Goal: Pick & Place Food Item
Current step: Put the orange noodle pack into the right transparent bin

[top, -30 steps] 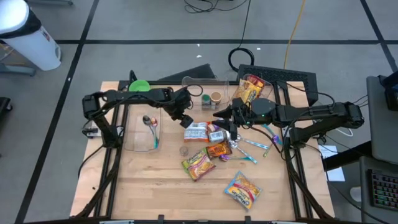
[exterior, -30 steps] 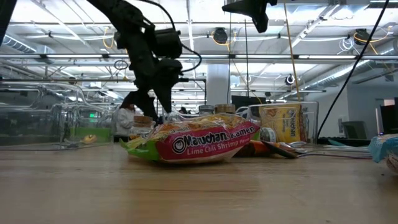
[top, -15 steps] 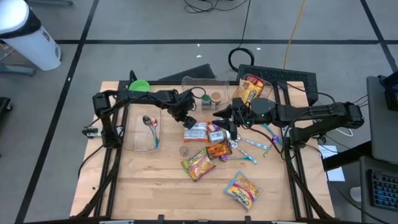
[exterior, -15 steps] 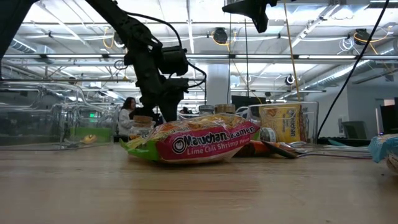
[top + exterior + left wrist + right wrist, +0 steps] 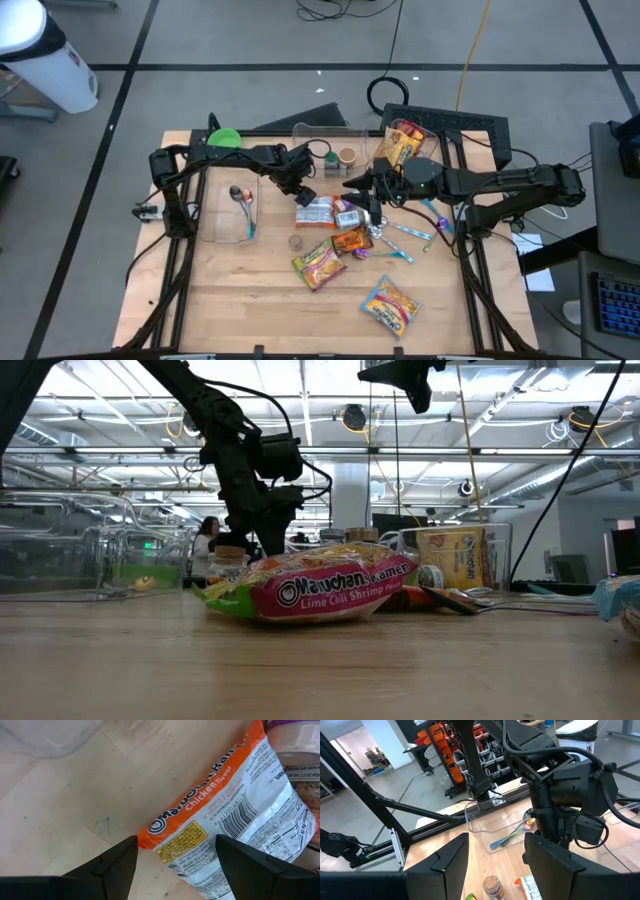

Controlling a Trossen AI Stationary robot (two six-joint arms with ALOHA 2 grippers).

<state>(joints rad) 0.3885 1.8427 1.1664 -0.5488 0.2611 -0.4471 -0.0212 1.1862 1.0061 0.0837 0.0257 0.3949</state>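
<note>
Ramen (image 5: 227,817), the orange chicken packet, lies flat at table centre. I've brought my left claw (image 5: 303,193) from its ten o'clock down over its corner; fingers spread, grasping nothing. Right claw (image 5: 366,203) waits spread at three o'clock.

Left gripper (image 5: 301,192) sits just above the orange-and-white chicken ramen packet (image 5: 314,211), mid wooden surface (image 5: 250,300). Right gripper (image 5: 362,186) hangs just right of that packet, over the snack cluster. Clear plastic tray (image 5: 228,212) with a metal spoon (image 5: 239,197) lies on the left. Pink-and-green lime chili shrimp ramen packet (image 5: 318,264) lies in front of the cluster; a yellow-and-blue snack bag (image 5: 389,304) to its front right.
</note>
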